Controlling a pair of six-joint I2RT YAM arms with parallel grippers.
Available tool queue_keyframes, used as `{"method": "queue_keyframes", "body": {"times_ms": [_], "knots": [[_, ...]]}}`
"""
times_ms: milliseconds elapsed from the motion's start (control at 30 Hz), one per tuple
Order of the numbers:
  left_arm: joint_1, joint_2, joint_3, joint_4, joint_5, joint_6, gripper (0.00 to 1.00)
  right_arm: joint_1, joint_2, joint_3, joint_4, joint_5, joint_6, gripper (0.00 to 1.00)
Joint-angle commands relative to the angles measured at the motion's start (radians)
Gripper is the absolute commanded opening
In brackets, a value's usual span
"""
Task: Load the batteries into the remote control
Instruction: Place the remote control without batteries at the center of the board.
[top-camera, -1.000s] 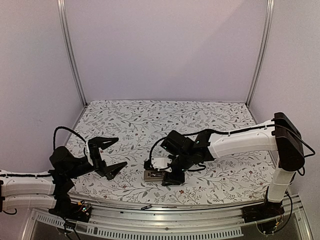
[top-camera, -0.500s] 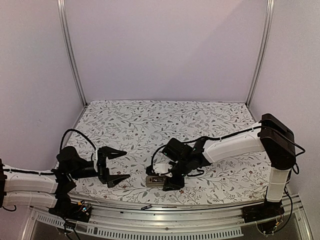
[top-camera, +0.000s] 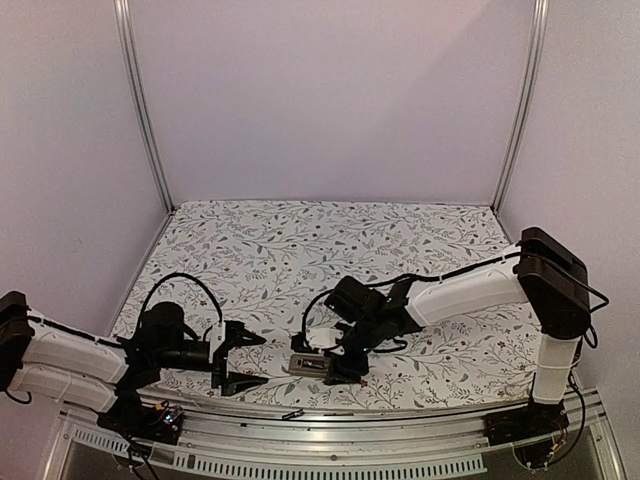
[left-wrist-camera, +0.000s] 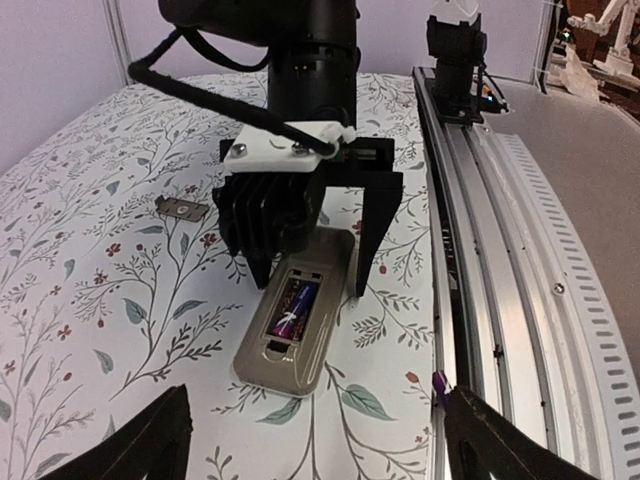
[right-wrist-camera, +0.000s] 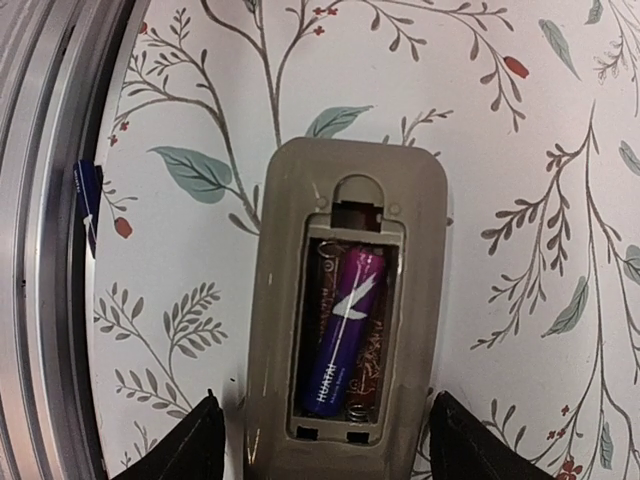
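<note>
The remote control (right-wrist-camera: 345, 310) lies back-up on the flowered cloth near the front edge, also in the top view (top-camera: 306, 366) and the left wrist view (left-wrist-camera: 298, 322). One purple battery (right-wrist-camera: 346, 333) lies slightly aslant in its dark recess (left-wrist-camera: 290, 308). A second battery (right-wrist-camera: 88, 205) rests at the cloth's edge against the metal rail (left-wrist-camera: 437, 381). My right gripper (right-wrist-camera: 325, 450) stands open, straddling the remote's end, one finger on each side (left-wrist-camera: 312, 268). My left gripper (left-wrist-camera: 320, 450) is open, low over the cloth just left of the remote (top-camera: 238, 358), with nothing in it.
A ribbed metal rail (left-wrist-camera: 520, 260) runs along the table's front edge, close beside the remote. The remote's small grey battery cover (left-wrist-camera: 182, 208) lies on the cloth beyond the right gripper. The right arm's cable (top-camera: 312, 305) loops above the remote.
The left arm has dropped low and swung right toward the remote, its jaws narrowing slightly. The right gripper has lowered with the remote and widened its jaws around it.
</note>
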Motion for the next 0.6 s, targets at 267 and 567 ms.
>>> {"method": "queue_keyframes", "body": {"times_ms": [267, 567], "knots": [[-0.011, 0.259, 0.179, -0.122, -0.079, 0.081, 0.85, -0.006, -0.176, 0.045, -0.007, 0.028, 0.087, 0.69], [0.081, 0.364, 0.195, -0.118, 0.263, 0.331, 0.80, 0.037, -0.175, 0.072, 0.032, 0.077, 0.530, 0.33]]}}
